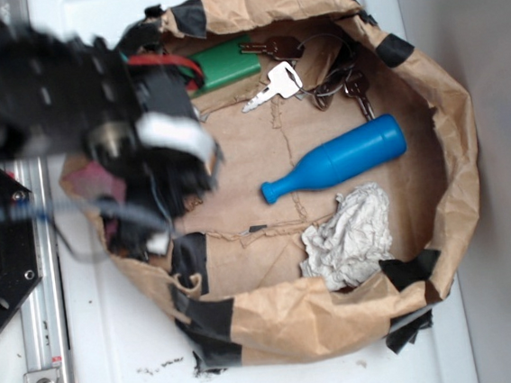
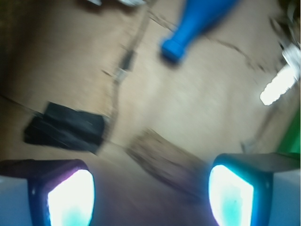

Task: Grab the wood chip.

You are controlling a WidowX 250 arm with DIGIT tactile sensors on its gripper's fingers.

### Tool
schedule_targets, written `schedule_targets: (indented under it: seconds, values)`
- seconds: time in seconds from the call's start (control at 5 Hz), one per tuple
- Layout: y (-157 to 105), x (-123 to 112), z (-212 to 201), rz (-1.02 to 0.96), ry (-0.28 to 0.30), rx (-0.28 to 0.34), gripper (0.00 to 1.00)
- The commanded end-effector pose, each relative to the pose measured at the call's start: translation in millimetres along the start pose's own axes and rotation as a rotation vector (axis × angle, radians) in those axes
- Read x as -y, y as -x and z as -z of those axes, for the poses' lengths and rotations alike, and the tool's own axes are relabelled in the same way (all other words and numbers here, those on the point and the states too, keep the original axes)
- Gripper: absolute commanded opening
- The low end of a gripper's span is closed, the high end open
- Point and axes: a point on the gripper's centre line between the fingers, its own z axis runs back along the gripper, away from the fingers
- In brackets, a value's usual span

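The wood chip (image 2: 164, 160), a rough dark brown splinter, lies flat on the brown paper floor in the wrist view. It is blurred and slants from upper left to lower right, its lower end between the two fingertips. My gripper (image 2: 150, 195) hovers just above it, open, with a wide gap between the glowing pads and nothing held. In the exterior view the blurred arm and gripper (image 1: 146, 225) hang over the left side of the paper basin and hide the chip.
The rolled brown paper rim (image 1: 454, 136) rings everything. Inside lie a blue bottle-shaped toy (image 1: 334, 159), a green block (image 1: 225, 63), a silver key (image 1: 272, 86), dark keys (image 1: 340, 79) and crumpled white paper (image 1: 350, 237). Black tape (image 2: 66, 127) lies left of the chip.
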Motion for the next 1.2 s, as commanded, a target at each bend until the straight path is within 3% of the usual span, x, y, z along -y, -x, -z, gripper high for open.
schedule_targets:
  seconds: [0.0, 0.2, 0.4, 0.6, 0.8, 1.0]
  values:
    - [-2, -6, 16, -0.072, -0.042, -0.034, 1.00]
    - [-5, 1, 18, -0.050, -0.047, -0.043, 1.00]
    - [-6, 12, 28, 0.026, -0.100, -0.062, 1.00]
    - [-4, 24, 39, 0.164, -0.194, -0.092, 1.00]
    - [-3, 23, 40, 0.305, -0.153, -0.136, 1.00]
    - [-2, 18, 39, 0.296, -0.119, -0.132, 1.00]
